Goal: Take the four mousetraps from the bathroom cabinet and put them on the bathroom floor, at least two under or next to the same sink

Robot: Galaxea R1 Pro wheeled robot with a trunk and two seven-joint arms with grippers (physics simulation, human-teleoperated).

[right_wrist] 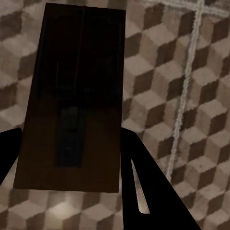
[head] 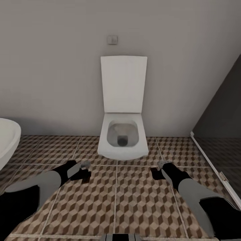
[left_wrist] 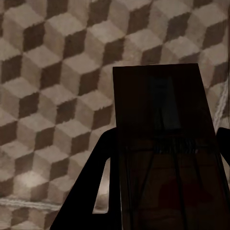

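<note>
— What sort of place was shown?

— A bathroom in a home was shown. A white toilet (head: 123, 139) with its lid raised was set against a plain grey wall (head: 50, 67), and a small flush plate (head: 112, 39) was mounted above it.

— Was anything else seen?

— The floor (head: 134, 201) was laid with large tiles printed in a brown and beige cube pattern. The rim of a white washbasin (head: 6, 140) was seen at the left edge, and a dark panel (head: 221, 113) at the right.
</note>
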